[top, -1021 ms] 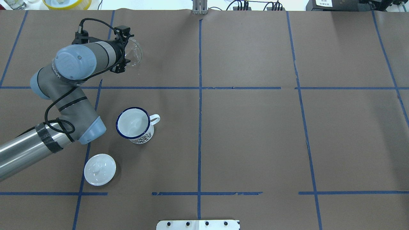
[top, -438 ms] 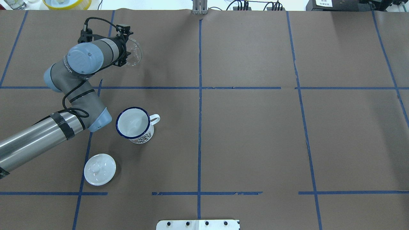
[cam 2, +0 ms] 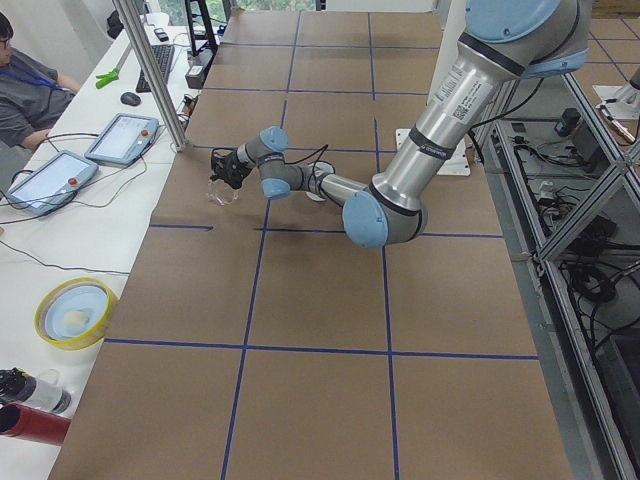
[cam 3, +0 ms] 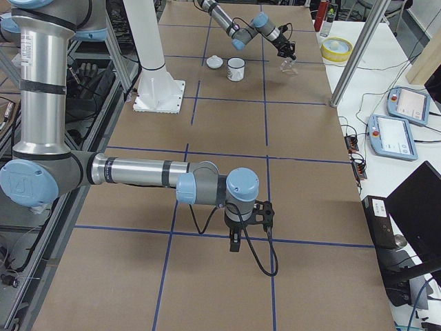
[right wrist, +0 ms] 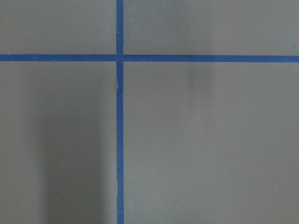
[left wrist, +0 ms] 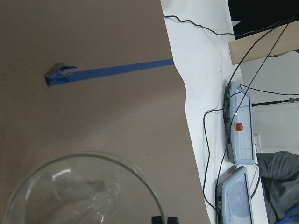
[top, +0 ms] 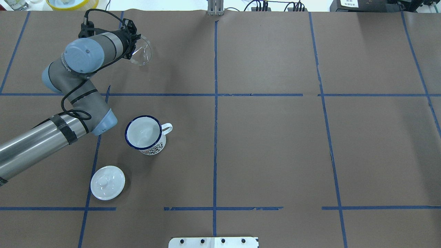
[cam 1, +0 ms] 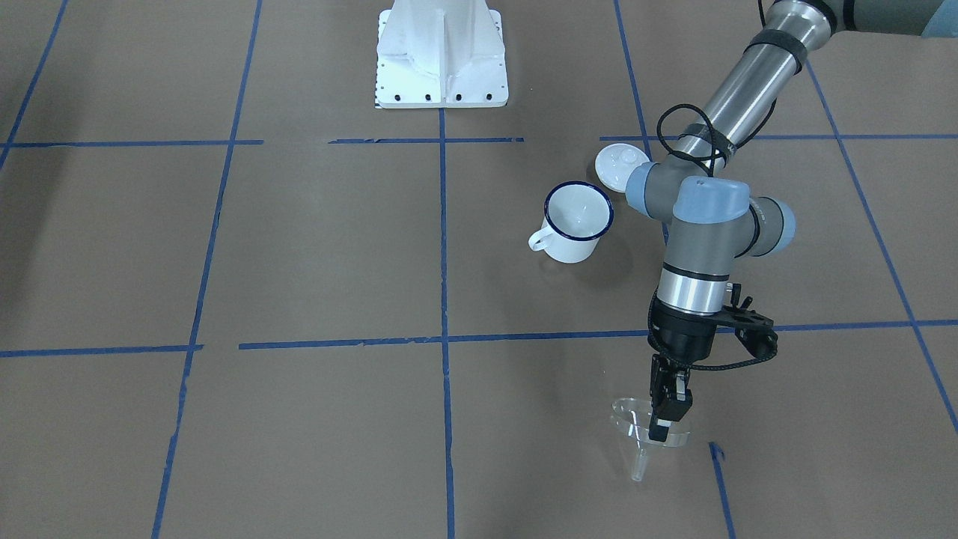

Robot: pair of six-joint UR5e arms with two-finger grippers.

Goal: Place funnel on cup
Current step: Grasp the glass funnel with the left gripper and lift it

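My left tool [cam 1: 663,419] is clamped on the rim of the funnel [cam 1: 631,428], pinching its clear wall. Only the front-facing view shows the thin spout. It points down at the desk [cam 1: 299,247] with the mouth up, so the long axis stands near upright. Whether the tip touches the paper I cannot tell. From overhead the funnel reads only as a glassy ring at the far side of the desk. It is well apart from the cup [cam 1: 578,222], which stands upright with a white lid [cam 1: 620,165] near it. My left wrist camera looks down into the cone. My right tool [cam 3: 235,243] shows fully only in the right side view, and I cannot tell whether it is open or closed.
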